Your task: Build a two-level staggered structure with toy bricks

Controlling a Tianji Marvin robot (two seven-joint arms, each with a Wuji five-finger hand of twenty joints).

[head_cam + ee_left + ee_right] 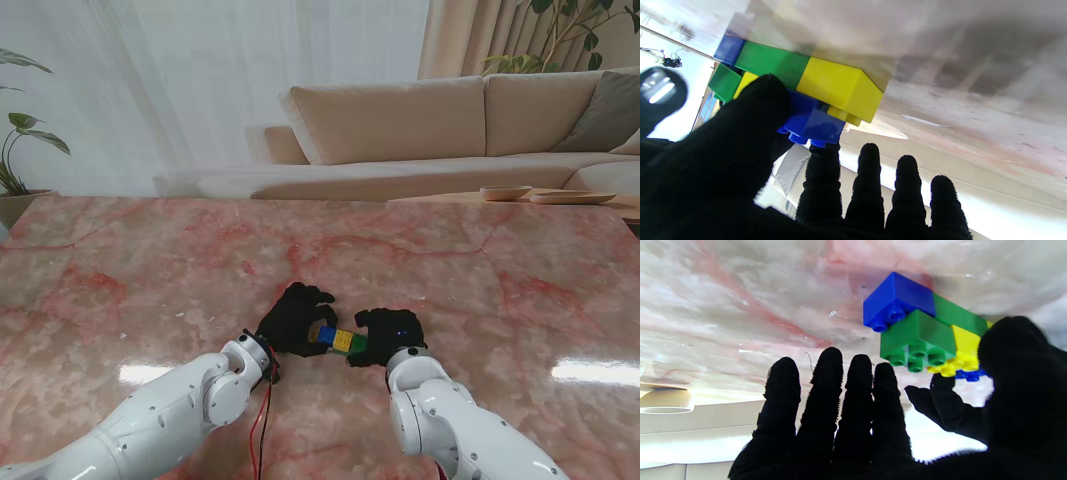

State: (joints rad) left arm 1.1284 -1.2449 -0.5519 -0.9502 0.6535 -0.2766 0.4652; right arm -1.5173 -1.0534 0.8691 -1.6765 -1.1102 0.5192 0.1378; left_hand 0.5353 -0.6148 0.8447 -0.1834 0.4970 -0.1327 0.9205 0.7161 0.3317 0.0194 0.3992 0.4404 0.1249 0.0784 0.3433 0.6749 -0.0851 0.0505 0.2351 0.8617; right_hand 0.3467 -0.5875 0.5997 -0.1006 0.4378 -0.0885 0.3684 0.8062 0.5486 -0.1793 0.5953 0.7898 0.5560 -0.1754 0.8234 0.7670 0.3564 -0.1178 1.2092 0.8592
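Left hand (pixel 293 318) thumb presses blue brick (pixel 810 121) onto the stack, seating it staggered; right hand (pixel 390 335), fingers spread, grasps nothing, braces beside.

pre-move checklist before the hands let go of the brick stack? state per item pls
1. Two levels present: ok. The brick stack shows a lower row and an upper row.
2. Rows staggered: ok. The lower blue brick juts past the upper green brick.
3. Stack resting on the table: ok.
4. Upper bricks fully pressed down: cannot tell.
5. Left hand clear of the bricks: not ok, its thumb is against the upper blue brick.
6. Right hand clear: cannot tell.
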